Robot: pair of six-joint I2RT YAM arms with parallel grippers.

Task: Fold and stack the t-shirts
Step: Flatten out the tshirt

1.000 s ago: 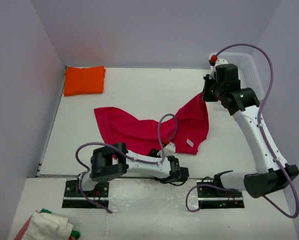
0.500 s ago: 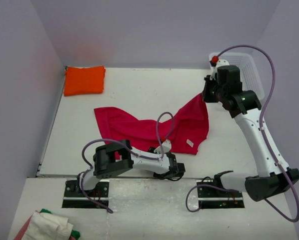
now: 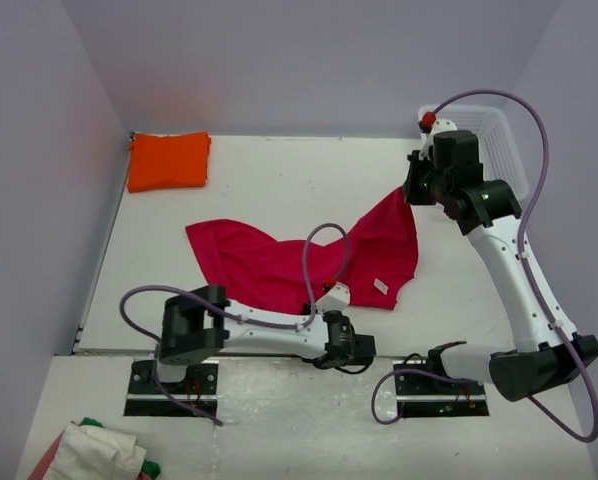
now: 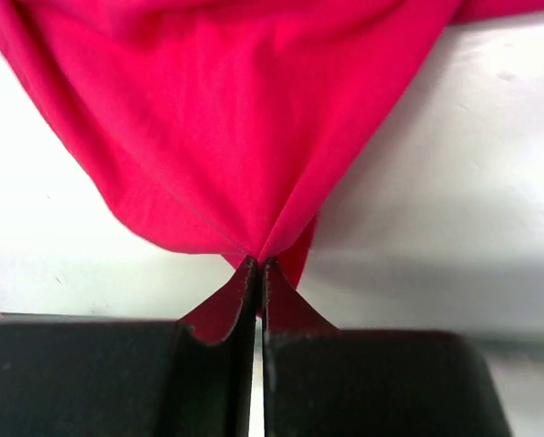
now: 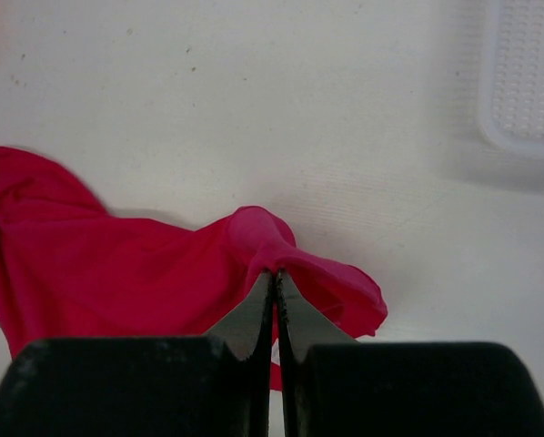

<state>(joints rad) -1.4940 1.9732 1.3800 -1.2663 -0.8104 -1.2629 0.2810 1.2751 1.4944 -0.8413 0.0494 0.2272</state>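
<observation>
Judged to be the spreading-out step, ahead of any fold. Sprawled across the middle of the table (image 3: 279, 180), rumpled and twisted rather than flat: the red t-shirt (image 3: 269, 262).

Pinched at its 2 o'clock corner by the right gripper (image 5: 274, 273), jaws closed tight on a raised peak of cloth. Pinched at its 6 o'clock hem by the left gripper (image 4: 256, 264), jaws likewise closed on a gathered tuck of red cloth, low at the table's near edge.

Already folded into a neat rectangle and parked at the table's 10 o'clock corner: the orange t-shirt (image 3: 168, 160), well apart from the red one. Off at 1 o'clock, just behind the right arm, a white mesh basket (image 3: 499, 135).

Next, probably: letting go with the left gripper and moving it in over the middle of the shirt for a new grasp. Calls for a still right arm, its grip firm throughout, and care not to drag the hem over the near edge.

Near the shirt's 5 o'clock corner, a small white label (image 3: 381, 286); too small to read. No brand or other writing to be made out anywhere.
</observation>
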